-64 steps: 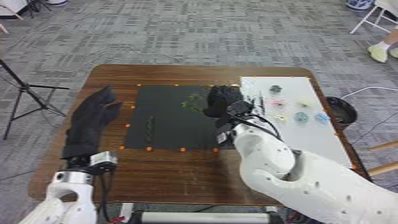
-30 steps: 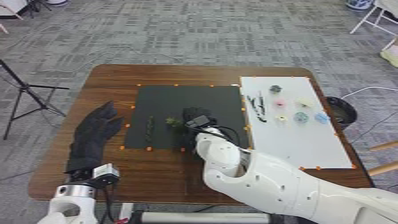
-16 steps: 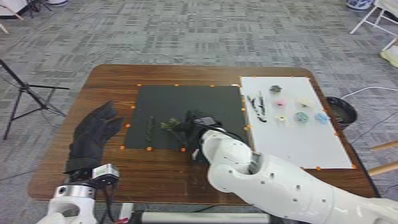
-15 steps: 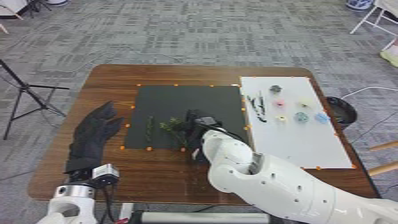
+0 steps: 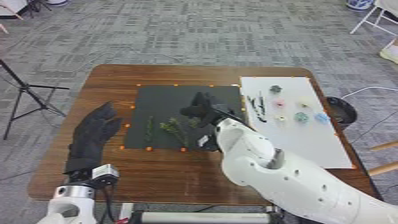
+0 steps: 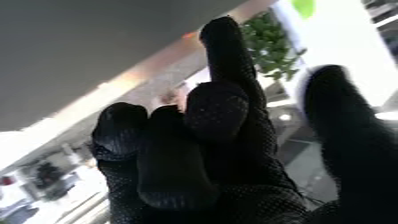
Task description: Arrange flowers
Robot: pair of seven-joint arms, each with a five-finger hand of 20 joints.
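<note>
Stems of greenery (image 5: 173,129) flat on a dark mat (image 5: 182,95), towards its left and near edges. Right hand (image 5: 202,106) above the mat's right half, fingers loosely open, thumb apart, with no grip on a stem visible. Left hand (image 5: 92,134) open near the table's (image 5: 169,172) left edge. Main risk, as a judgement: leaves snagging on the glove during a low pass, dragging the layout crooked. Another: the pink bloom (image 5: 280,103) and blue blooms (image 5: 302,117) on the white board (image 5: 315,150), by the table's right edge, scattering from a brush of the forearm. Just beyond that edge, a black basket (image 5: 345,111); contents impossible to tell.
</note>
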